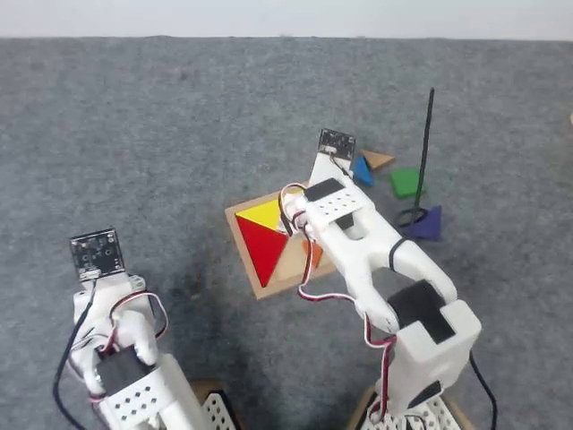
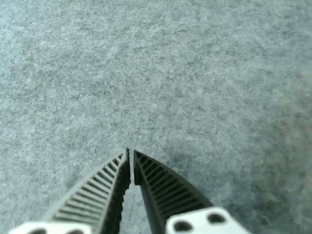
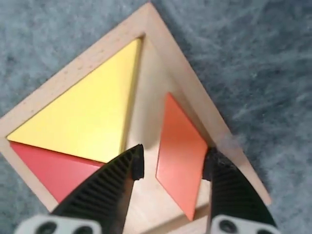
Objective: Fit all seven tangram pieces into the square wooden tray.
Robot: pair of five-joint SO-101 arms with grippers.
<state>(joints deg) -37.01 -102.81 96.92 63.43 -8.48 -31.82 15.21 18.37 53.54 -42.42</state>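
Observation:
The square wooden tray lies mid-table, holding a yellow triangle and a red triangle. My right arm hangs over its right half. In the right wrist view, my right gripper is open, its fingers either side of an orange parallelogram lying flat in the tray against the rim, beside the yellow triangle and red triangle. One finger touches the orange piece; the other stands off it. My left gripper is shut over bare carpet at the near left.
Loose pieces lie on the grey carpet beyond the tray to the right: a blue piece, a tan triangle, a green piece and a purple triangle. A thin black cable of my right arm sticks up over them. My left arm is near the front edge.

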